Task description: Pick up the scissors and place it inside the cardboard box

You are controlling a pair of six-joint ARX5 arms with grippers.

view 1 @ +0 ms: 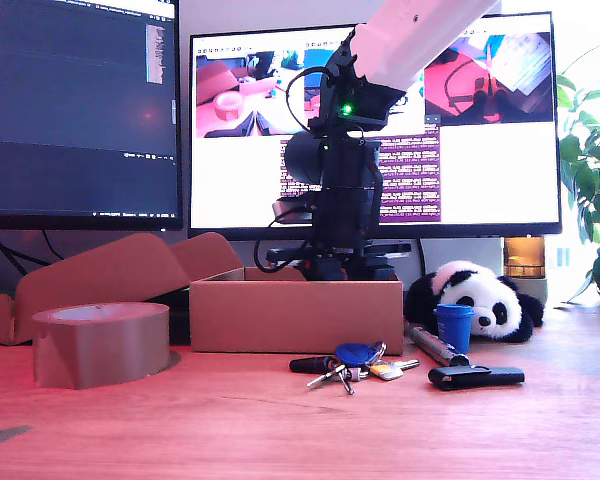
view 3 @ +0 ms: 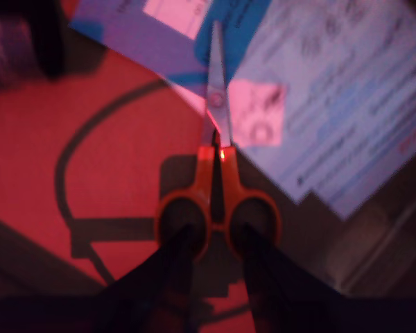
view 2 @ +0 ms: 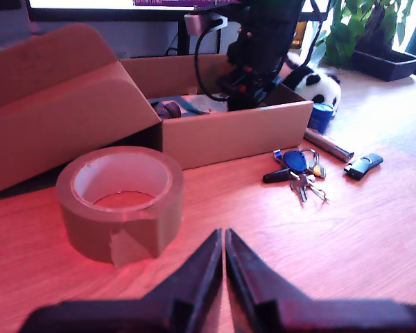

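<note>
My second hand (view 3: 215, 239) inside the cardboard box (view 1: 295, 315), fingers through the scissors (view 3: 217, 173) rings, grasping them; first hand (view 2: 224, 239) clenched, empty.

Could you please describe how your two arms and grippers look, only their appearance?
My second arm has a white upper casing; below it the wrist is black, with a small green light and a looping black cable. My second gripper has two dark, narrow fingers. My first gripper has black, wedge-shaped fingers tapering to thin tips.
</note>
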